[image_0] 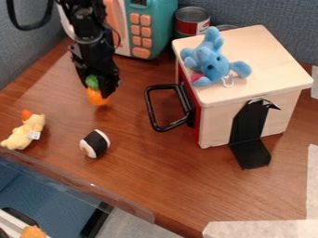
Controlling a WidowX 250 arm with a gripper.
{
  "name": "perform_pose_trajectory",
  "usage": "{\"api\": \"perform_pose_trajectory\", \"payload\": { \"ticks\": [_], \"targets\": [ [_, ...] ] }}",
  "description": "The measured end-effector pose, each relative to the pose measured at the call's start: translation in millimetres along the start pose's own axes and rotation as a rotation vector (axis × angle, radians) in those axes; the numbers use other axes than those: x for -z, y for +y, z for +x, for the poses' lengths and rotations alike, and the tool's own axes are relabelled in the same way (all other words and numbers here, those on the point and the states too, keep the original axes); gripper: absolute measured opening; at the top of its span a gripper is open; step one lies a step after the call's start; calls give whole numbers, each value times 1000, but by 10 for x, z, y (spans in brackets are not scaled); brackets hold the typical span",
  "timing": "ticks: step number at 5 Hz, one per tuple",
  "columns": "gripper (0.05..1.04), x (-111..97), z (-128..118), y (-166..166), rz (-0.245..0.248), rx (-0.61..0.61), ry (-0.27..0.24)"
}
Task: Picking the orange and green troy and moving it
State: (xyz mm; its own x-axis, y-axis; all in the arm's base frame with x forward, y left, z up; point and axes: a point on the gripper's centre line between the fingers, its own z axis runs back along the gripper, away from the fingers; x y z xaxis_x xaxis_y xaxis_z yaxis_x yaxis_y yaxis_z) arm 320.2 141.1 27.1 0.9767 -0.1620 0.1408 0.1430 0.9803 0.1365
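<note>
Over the brown tabletop (142, 162), at far left, the claw (97, 89) appears closed on the green top (92, 82) of the orange-and-green toy (97, 97), a suitable hold for an object judged light and slightly soft.

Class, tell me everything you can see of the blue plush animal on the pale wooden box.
The blue plush animal rests on the flat top of the pale wooden box with a red side, near its handle side. It looks soft and fuzzy, with rounded, stubby parts spread outward and one pointing toward the back. A pink patch shows low on it, and a thin white loop lies beside it.
</note>
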Motion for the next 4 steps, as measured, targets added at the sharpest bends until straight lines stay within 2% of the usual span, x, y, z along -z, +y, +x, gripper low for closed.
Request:
{"api": "perform_pose_trajectory", "payload": {
  "ticks": [1, 2, 3, 4],
  "targets": [
    [708, 36, -25, -63, -11, 13, 6],
    [978, 36, -23, -81, -20, 22, 6],
    [1005, 35, -43, -105, -35, 24, 18],
    [1001, -160, -46, -143, -60, 25, 12]
  ]
}}
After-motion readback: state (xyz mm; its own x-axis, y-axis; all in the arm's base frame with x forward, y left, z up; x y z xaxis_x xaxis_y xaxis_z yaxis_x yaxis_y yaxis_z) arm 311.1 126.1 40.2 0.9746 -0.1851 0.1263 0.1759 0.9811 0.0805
